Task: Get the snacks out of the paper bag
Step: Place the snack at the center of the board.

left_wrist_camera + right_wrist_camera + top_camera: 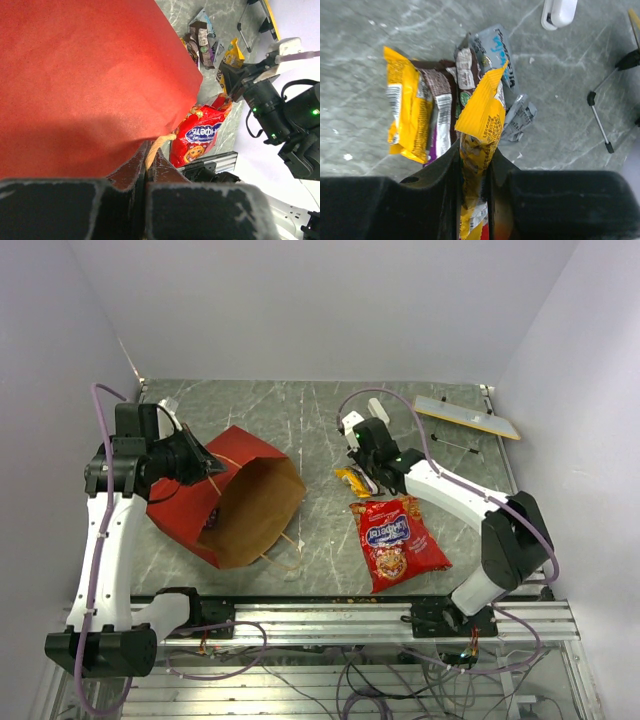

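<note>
The paper bag (190,515) lies on its side, its brown opening (258,508) facing front right. My left gripper (205,462) is shut on its tan handle (154,148), with the bag's red wall (80,75) filling the left wrist view. The red chip bag (398,542) lies flat on the table right of the bag and also shows in the left wrist view (197,135). My right gripper (475,150) is shut on a yellow candy bar (481,117), just above a pile of yellow (407,110), silver (495,47) and purple wrapped bars.
A white oblong block (559,11) lies beyond the candy pile. A flat grey strip with a yellow edge (467,417) lies at the back right. A thin black rod stand (599,120) is to the right of the pile. A rail (330,618) runs along the near edge.
</note>
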Robot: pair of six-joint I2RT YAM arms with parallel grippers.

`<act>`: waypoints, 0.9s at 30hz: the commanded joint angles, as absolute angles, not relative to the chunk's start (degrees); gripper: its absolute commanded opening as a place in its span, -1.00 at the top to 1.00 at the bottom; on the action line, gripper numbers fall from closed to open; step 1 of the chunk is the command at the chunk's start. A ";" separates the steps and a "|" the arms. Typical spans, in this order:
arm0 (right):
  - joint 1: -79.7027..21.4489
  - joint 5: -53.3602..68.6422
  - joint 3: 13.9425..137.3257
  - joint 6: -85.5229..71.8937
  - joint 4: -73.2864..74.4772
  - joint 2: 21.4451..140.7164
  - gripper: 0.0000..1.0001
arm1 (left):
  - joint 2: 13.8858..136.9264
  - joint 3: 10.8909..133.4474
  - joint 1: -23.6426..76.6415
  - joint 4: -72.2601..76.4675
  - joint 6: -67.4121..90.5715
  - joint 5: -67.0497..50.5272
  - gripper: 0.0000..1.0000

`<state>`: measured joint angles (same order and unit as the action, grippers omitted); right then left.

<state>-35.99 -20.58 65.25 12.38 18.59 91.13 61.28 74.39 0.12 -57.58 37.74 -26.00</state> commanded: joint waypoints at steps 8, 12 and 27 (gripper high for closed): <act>-33.40 -21.00 69.46 11.89 16.58 101.04 0.46 | 62.40 76.82 0.26 -56.89 37.19 -27.07 0.86; -33.40 -20.15 70.56 11.02 17.55 101.29 0.17 | 62.31 75.86 0.27 -56.28 37.40 -27.66 0.86; -40.19 7.31 56.14 10.58 -4.48 81.63 -0.08 | 64.81 77.73 0.33 -58.03 35.33 -27.43 0.86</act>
